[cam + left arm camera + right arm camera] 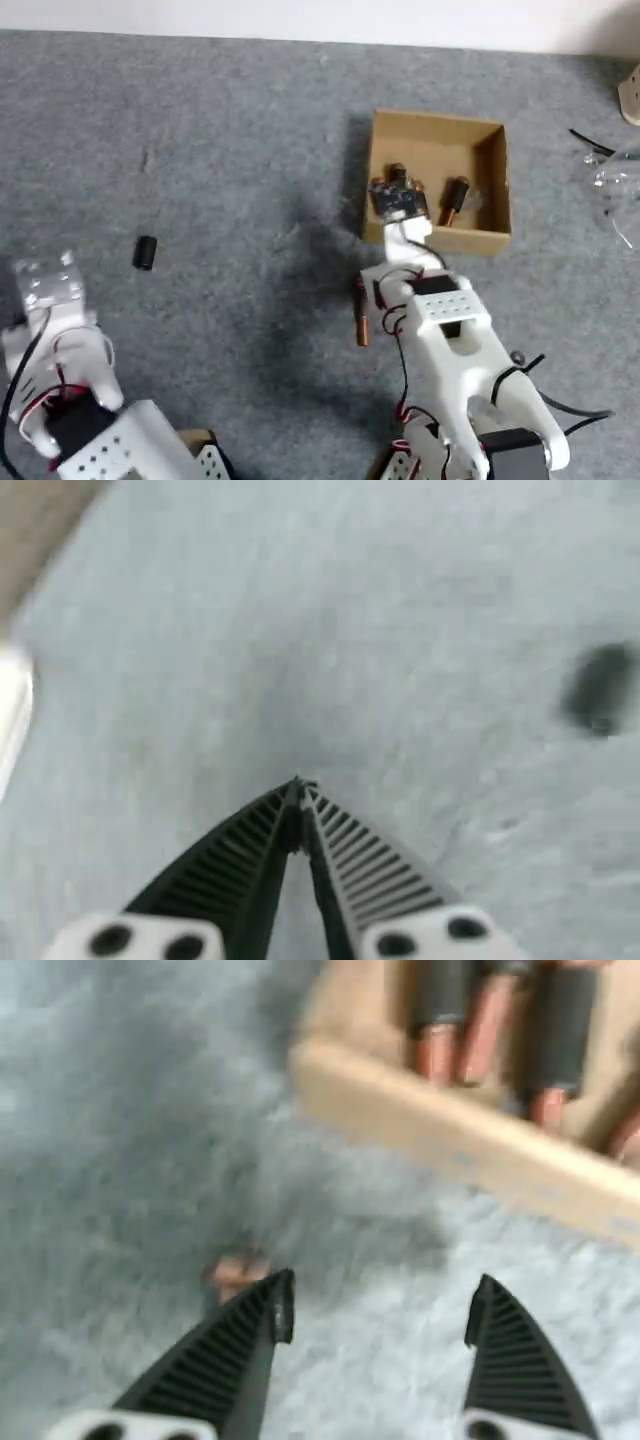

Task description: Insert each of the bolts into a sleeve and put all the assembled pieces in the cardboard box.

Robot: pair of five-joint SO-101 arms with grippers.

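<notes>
The left gripper [298, 798] hangs over the carpet [230, 150], jaws pressed together, holding nothing. A black sleeve [145, 252] lies apart from it. A copper bolt [362, 322] lies just beside one fingertip of the wide-spread, empty right gripper [380, 1305], near the cardboard box [436, 119] holding assembled pieces [454, 201].

Soft, even light; a faint shadow just beside the cardboard box [470, 240]
</notes>
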